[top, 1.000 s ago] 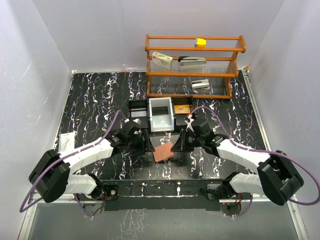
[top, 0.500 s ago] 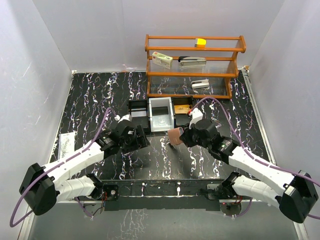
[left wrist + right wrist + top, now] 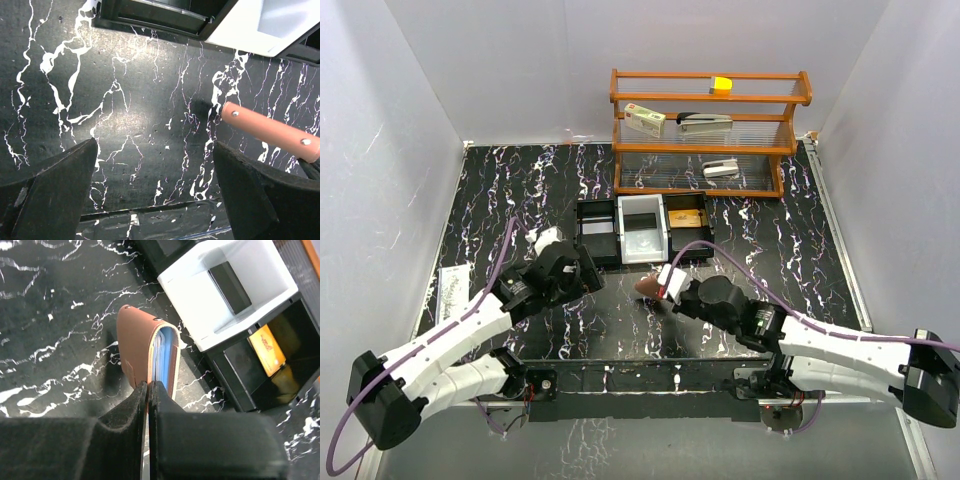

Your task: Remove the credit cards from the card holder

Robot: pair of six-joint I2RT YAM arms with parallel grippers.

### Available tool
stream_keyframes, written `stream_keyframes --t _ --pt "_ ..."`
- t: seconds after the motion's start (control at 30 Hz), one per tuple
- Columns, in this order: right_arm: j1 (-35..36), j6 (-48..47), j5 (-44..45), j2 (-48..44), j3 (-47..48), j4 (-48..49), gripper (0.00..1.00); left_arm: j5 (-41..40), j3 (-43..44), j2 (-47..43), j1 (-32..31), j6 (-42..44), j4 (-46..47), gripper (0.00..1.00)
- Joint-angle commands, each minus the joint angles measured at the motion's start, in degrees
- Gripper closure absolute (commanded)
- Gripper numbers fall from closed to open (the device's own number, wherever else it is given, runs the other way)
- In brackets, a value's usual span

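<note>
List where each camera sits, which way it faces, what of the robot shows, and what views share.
Top external: above and behind the robot, looking down over the table; both arms, left claw and right claw show.
Left wrist: on the left arm, facing down at the table; its open claw's fingers frame the bottom.
Right wrist: on the right arm, looking along its claw, shut on the card holder.
Shared: all three show the card holder and white tray.

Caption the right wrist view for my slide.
Right gripper pinching the folded card holder near the white tray.
</note>
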Motion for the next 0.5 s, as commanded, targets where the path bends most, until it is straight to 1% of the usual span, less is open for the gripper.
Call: stream_keyframes --t 0.0,0.1,0.23,0.37,0.47 --pt "2.5 -13.7 2.4 0.9 -0.6 7.6 1.00 -3.2 1.2 -2.0 0.4 -0.7 -2.5 0.01" --pt "3.6 -18.7 2.8 1.5 -1.5 8.8 1.00 -1.8 0.9 -3.5 0.4 2.0 -0.5 0.01" --pt "5.3 -23.4 3.1 2.6 -1.9 11.2 1.00 -3.1 0.6 -5.3 0.4 2.2 0.3 0.01" --pt "7.2 -25.5 5.8 5.2 -3.2 14.2 1.00 -3.4 0.6 -5.4 0.5 1.3 -0.1 0.01" --pt "8.7 -24.6 3.7 8.1 -3.1 10.6 1.00 -2.8 0.3 -5.0 0.5 0.8 0.1 0.01"
